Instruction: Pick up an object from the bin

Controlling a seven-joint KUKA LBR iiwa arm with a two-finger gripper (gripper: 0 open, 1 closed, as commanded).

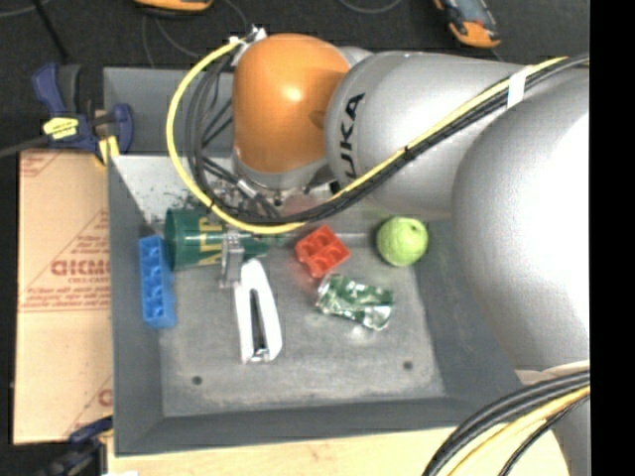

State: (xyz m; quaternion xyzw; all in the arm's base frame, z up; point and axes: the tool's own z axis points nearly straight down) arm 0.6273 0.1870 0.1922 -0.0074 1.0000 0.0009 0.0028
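My gripper (232, 263) hangs under the orange wrist cover at the bin's left middle; one grey fingertip shows, in front of the right part of a dark green can (194, 239) with yellow print lying on its side. Right below that fingertip lies a long white piece (256, 316) with a dark slot down its middle, its upper end close to or touching the fingertip. A red brick (321, 251) sits a little to the right. A blue brick (155, 281) lies lengthwise left of the can. I see nothing held.
A light green ball (402, 240) rests at the bin's right, and a crumpled green and silver wrapper (355, 300) lies below the red brick. The arm covers the bin's back and right side. Bare floor shows along the front.
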